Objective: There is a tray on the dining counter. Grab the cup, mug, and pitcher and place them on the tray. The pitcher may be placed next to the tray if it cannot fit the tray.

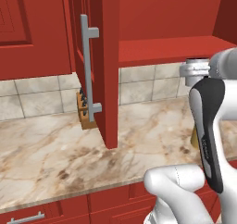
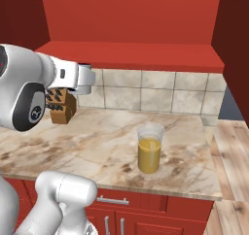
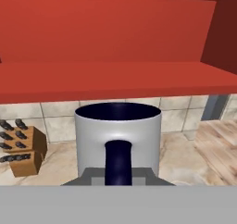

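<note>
- right now the claw (image 3: 118,179) is clamped on the mug (image 3: 118,137), pinching its dark handle, so the grey mug sits right in front of the claw with its open top up. i think it is held upright like that so it stays steady for the ride to the tray.
- the mug is up in the air, above the bench (image 2: 97,142) and under the red shelf (image 2: 131,52), likely so it can clear things when it is carried off.
- the pitcher (image 2: 149,148) stands on the bench, down below the claw and off to one side, well apart from it. it stands upright, so the orange drink stays in. it is not yet picked up.
- the knife block (image 3: 21,149) sits at the back of the bench by the wall tiles, down below the claw on the other side.
- count: one mug, one pitcher, one knife block, one claw.
- this bench is by the wall, so the mug must go somewhere else to reach the tray.
</note>
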### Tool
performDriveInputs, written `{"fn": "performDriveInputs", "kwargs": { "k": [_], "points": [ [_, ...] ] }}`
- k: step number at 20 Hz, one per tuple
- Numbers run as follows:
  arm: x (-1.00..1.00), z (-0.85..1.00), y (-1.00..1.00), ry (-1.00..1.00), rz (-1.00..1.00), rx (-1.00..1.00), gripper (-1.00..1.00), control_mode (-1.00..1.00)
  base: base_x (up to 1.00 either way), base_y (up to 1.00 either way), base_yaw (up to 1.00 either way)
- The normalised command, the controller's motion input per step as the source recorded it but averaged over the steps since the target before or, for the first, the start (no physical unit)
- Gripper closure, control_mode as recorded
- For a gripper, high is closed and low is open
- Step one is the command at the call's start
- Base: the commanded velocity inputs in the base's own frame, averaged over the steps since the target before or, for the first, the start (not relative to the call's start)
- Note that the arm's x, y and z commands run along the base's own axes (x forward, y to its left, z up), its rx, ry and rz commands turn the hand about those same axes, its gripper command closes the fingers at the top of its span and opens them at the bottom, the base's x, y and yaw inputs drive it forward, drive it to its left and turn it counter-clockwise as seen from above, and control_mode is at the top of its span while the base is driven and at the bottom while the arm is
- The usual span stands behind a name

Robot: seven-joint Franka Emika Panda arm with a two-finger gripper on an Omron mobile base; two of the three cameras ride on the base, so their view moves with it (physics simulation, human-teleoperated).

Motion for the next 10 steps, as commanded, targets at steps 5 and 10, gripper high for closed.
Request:
{"fn": "performDriveInputs", "kwargs": {
  "k": [5, 10],
  "points": [
    [-0.21, 0.0, -0.01, 0.02, 0.0, 0.0, 1.0, -1.0, 0.0, 0.0, 0.0],
    [-0.2, -0.01, 0.0, 0.01, 0.01, 0.0, 1.0, -1.0, 0.0, 0.0, 0.0]
  ]
}}
